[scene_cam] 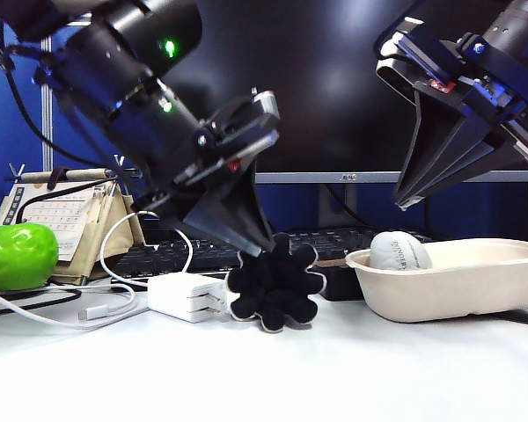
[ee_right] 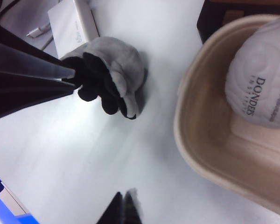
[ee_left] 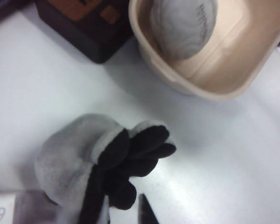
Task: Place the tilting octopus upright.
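- The octopus [scene_cam: 275, 282] lies tipped on its side near the middle of the white table [scene_cam: 246, 378], its black flower-shaped underside facing the front edge and its grey head turned toward the back.
- The left gripper [scene_cam: 257, 242] is down at the toy, fingertips touching its upper left tentacles. From the left wrist view one dark fingertip [ee_left: 147, 212] shows beside the black underside [ee_left: 130, 163]; I cannot tell whether the fingers pinch the plush or only press against it. They look partly spread.
- A white charger [scene_cam: 187, 295] sits just left of the octopus, touching or nearly so, with a white cable [scene_cam: 97, 309] trailing toward the left edge.
- The right gripper [scene_cam: 408, 201] hangs in the air above the right half of the table, well clear of everything, its fingers [ee_right: 123, 210] pressed together on nothing.
- A beige oval bowl [scene_cam: 449, 294] rests at the right side, holding a greyish-white rounded lump [scene_cam: 399, 251] with printed lettering.
- A green apple-like ball [scene_cam: 18, 255] sits at the left edge.
- A dark keyboard [scene_cam: 163, 255] and a monitor [scene_cam: 334, 88] stand along the back.
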Available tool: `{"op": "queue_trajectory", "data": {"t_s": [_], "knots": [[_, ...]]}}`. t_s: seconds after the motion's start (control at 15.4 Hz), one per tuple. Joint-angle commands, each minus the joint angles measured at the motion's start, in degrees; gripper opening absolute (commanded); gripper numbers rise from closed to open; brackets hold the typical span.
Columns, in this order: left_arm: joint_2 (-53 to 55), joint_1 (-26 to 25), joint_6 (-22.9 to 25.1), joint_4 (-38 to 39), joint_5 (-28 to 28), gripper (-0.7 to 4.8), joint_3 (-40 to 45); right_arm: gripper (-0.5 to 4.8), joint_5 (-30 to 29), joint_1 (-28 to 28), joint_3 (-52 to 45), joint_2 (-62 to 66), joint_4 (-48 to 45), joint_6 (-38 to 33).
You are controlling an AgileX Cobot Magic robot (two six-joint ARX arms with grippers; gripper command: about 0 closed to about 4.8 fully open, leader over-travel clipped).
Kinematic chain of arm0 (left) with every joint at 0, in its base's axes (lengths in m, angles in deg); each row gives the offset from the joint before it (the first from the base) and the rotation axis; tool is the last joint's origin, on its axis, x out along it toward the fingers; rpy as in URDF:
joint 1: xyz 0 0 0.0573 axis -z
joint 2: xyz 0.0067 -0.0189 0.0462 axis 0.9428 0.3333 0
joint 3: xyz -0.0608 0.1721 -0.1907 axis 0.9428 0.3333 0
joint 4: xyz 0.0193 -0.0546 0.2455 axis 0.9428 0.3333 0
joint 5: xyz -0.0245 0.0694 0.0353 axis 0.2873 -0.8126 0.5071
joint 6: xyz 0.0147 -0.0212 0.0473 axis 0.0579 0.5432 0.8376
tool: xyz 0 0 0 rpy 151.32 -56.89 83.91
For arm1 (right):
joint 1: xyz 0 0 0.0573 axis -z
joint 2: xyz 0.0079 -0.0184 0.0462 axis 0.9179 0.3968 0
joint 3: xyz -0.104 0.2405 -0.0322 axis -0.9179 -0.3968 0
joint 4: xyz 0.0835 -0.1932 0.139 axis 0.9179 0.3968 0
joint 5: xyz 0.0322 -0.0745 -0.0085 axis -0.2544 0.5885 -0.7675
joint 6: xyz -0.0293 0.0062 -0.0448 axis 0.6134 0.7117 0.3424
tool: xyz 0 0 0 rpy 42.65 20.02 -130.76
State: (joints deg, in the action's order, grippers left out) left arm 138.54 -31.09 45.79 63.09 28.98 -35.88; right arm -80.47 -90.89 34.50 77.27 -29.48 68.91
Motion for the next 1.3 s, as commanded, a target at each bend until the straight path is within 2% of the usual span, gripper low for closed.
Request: {"op": "queue_trajectory", "data": {"t_s": [0.07, 0.2, 0.33, 0.52, 1.11, 1.17, 1.3], "knots": [[-0.07, 0.04, 0.22, -0.66, -0.11, 0.93, -0.15, 0.05, -0.33, -0.04, 0.07, -0.20, -0.28, 0.00], [-0.07, 0.04, 0.22, -0.55, -0.11, 0.74, -0.15, 0.05, -0.33, -0.04, 0.07, -0.20, -0.31, 0.00], [-0.07, 0.04, 0.22, -0.52, -0.09, 0.12, -0.15, 0.05, -0.33, -0.04, 0.07, -0.20, -0.33, 0.00], [-0.07, 0.07, 0.22, -0.42, 0.00, -0.07, -0.15, 0.04, -0.33, -0.04, 0.07, -0.20, -0.31, 0.00], [-0.09, 0.46, 0.26, -0.42, 2.40, -0.07, -0.15, 0.04, -0.31, -0.04, 0.07, -0.20, -0.33, 0.00], [-0.09, 0.46, 0.24, -0.50, 1.66, -0.07, -0.15, 0.04, -0.31, -0.04, 0.07, -0.17, -0.31, 0.00], [-0.09, 0.46, 0.24, -0.59, -3.91, 0.15, -0.15, 0.04, -0.33, -0.04, 0.07, -0.20, -0.28, 0.00]]}}
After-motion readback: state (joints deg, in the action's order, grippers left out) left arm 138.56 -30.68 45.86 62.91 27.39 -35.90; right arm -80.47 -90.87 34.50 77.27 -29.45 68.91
